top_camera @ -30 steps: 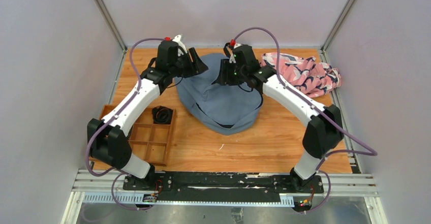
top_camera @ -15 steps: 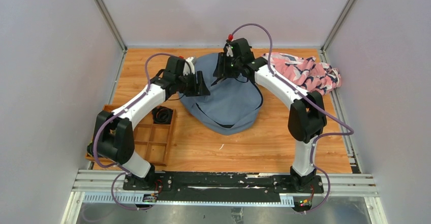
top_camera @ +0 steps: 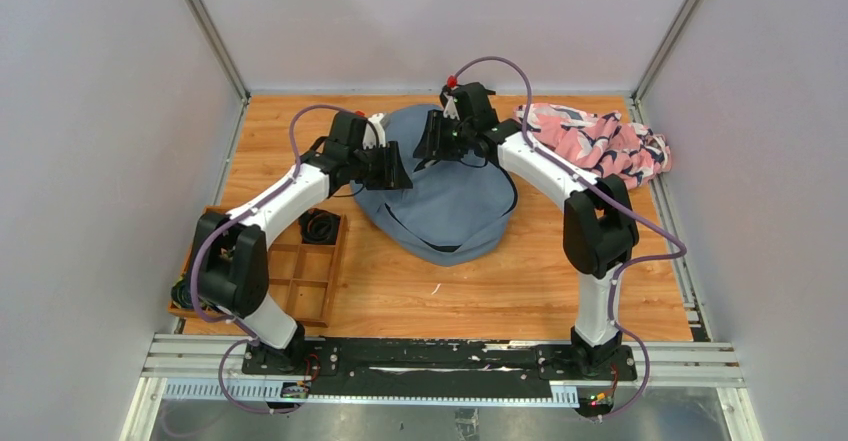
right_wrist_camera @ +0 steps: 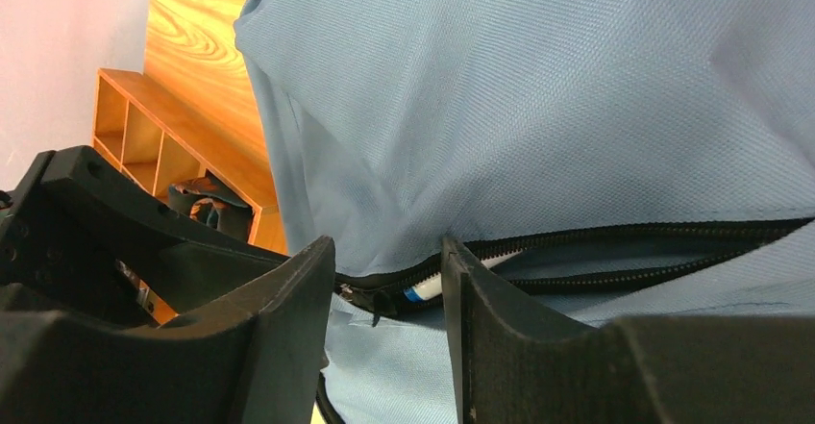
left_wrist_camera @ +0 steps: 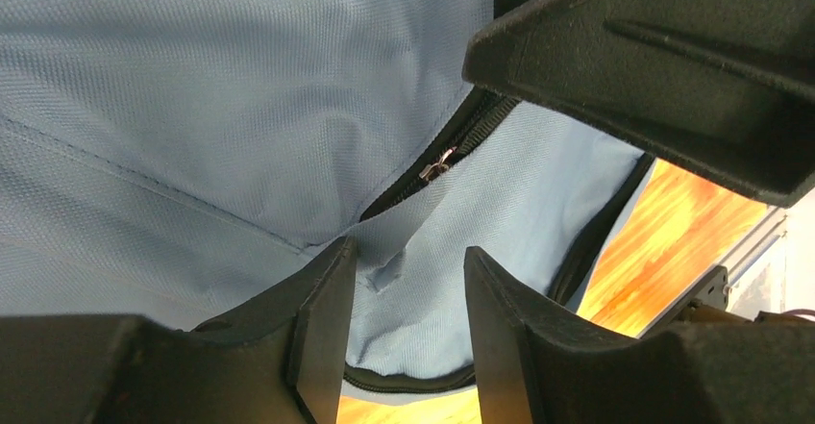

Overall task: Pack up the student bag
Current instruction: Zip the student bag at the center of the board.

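— What encloses it?
— Plain pale grey panel walls (top_camera: 100,141) on three sides, held by slim aluminium corner posts (top_camera: 208,31).
— And underneath?
— An orange-brown wood-grain tabletop (top_camera: 480,296) (evenly lit, soft shadows), with a silver aluminium rail (top_camera: 700,366) along the near edge.

The large soft grey-blue fabric student bag (top_camera: 445,211) lies on the orange wooden table (top_camera: 480,291), at its middle and towards the far side. The crumpled pink, white and navy patterned cloth (top_camera: 600,149) lies to its right, by the far right corner. Left of the bag and nearer the arm bases, the brown wooden compartment tray (top_camera: 285,291) sits at the table's left edge with a black coiled cable (top_camera: 320,227) in its far right compartment, while the left gripper (top_camera: 393,169) is at the bag's far left edge and the right gripper (top_camera: 430,149) is just beside it, over the bag's far part.
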Controlling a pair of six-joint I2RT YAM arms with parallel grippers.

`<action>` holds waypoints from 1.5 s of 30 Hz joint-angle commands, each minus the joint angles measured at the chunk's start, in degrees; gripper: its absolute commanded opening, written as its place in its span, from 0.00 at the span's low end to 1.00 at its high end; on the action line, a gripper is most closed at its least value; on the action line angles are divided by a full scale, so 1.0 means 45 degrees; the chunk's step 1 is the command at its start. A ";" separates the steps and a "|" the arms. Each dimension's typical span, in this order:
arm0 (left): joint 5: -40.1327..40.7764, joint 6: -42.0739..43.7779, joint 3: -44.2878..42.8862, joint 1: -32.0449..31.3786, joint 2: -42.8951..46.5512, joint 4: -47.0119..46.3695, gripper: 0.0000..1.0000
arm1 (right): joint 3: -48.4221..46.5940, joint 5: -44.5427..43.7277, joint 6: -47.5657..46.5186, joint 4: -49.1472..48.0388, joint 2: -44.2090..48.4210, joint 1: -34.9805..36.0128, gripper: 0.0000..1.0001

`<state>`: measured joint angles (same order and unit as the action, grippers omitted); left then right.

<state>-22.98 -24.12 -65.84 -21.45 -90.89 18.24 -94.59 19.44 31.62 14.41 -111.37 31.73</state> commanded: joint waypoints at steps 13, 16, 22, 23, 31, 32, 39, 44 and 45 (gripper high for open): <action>-0.0537 -0.0382 -0.0240 0.0001 -0.0915 -0.1023 0.27 | 0.0728 0.1019 0.0509 -0.0670 0.0338 -0.0097 0.17; -0.0557 -0.0332 -0.0231 -0.0001 -0.0895 -0.0906 0.15 | 0.0746 0.1007 0.0565 -0.0602 0.0416 -0.0097 0.04; -0.0475 -0.0185 -0.0114 0.0002 -0.0804 -0.0733 0.00 | 0.1120 0.0710 0.0506 -0.0543 0.1067 -0.0097 0.01; -0.0459 -0.0172 -0.0090 0.0002 -0.0796 -0.0718 0.00 | 0.1171 0.0642 0.0471 -0.0515 0.1174 -0.0112 0.05; -0.0729 -0.0167 -0.0150 0.0002 -0.0944 -0.0649 0.00 | 0.1761 0.0784 0.0543 -0.0627 0.1553 -0.0100 0.33; -0.0742 -0.0177 -0.0177 0.0002 -0.0953 -0.0654 0.00 | 0.1832 0.0820 0.0566 -0.0643 0.1547 -0.0107 0.33; -0.0772 -0.0187 -0.0189 0.0002 -0.1014 -0.0650 0.00 | 0.1964 0.0920 0.0613 -0.0665 0.1454 -0.0097 0.25; -0.0750 -0.0151 -0.0127 0.0002 -0.0924 -0.0618 0.00 | 0.1840 0.0702 0.0686 -0.0624 0.1411 -0.0139 0.00; -0.0679 -0.0122 -0.0121 0.0002 -0.0906 -0.0543 0.00 | 0.1822 0.0626 0.0706 -0.0627 0.1419 -0.0153 0.00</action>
<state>-24.47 -25.47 -65.89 -21.15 -94.37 15.20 -86.24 22.90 34.70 11.77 -105.78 31.46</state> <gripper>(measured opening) 0.024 0.016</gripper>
